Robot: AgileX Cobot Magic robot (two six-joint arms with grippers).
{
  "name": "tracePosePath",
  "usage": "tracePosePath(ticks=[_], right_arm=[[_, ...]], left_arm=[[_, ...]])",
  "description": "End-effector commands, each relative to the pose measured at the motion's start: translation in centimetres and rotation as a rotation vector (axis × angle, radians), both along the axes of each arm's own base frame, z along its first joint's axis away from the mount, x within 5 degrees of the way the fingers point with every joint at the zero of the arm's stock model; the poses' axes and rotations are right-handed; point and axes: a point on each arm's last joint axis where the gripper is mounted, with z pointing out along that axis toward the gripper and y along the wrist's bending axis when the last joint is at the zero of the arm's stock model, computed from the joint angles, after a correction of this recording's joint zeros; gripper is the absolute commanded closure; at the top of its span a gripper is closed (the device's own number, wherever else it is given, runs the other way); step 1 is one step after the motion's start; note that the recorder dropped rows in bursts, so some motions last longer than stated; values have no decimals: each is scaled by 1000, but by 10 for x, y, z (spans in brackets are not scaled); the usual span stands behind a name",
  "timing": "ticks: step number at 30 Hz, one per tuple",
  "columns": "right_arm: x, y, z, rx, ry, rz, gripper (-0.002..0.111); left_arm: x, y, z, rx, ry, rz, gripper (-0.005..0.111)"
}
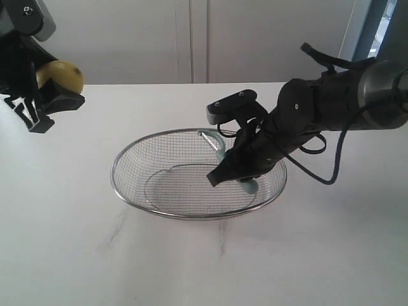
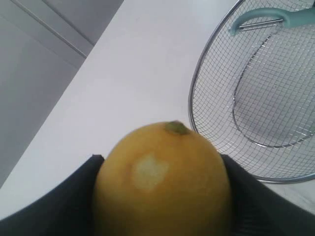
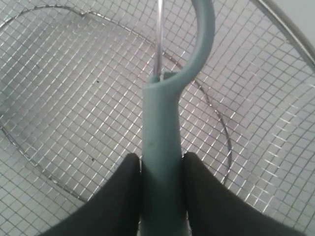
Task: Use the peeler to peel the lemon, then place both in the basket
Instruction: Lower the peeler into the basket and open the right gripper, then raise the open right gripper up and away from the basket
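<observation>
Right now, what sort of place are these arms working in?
Probably a lab test bench set up for a kitchen chore: a white table, pale cabinet doors behind, and a wire basket, peeler and lemon as props.

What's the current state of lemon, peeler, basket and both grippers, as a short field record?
lemon: in left gripper, raised, outside the basket; one pale scraped patch showing
peeler: held by its handle in right gripper, within the basket's rim; contact with mesh unclear
basket: on the table, no loose item inside
left gripper: shut on lemon
right gripper: shut on peeler
</observation>
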Motion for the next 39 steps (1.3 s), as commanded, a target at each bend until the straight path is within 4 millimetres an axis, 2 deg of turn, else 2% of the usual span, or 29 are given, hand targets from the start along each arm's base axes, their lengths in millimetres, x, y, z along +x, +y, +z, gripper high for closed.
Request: tracePosePath(ticks=[1,13,21,31,34,39], right_arm=[[1,1,-2,-5,1,4,108],[9,3,-16,0,-21,-16,108],[11,4,-34,-17,7,-20,108],[11,4,-37,-15,16,-31,108],[11,4,-37,-14,17,-32,102],[12,4,-37,-13,14,-33,80]], left_arm=[[-2,0,1,-31,11,8,107],[-2,0,1,-32,14,8,107],[-2,0,1,-32,14,8,107],[-2,0,2,-32,11,10,107],[-2,0,2,-32,11,10,107],[-2,0,2,-40,13,12,107]])
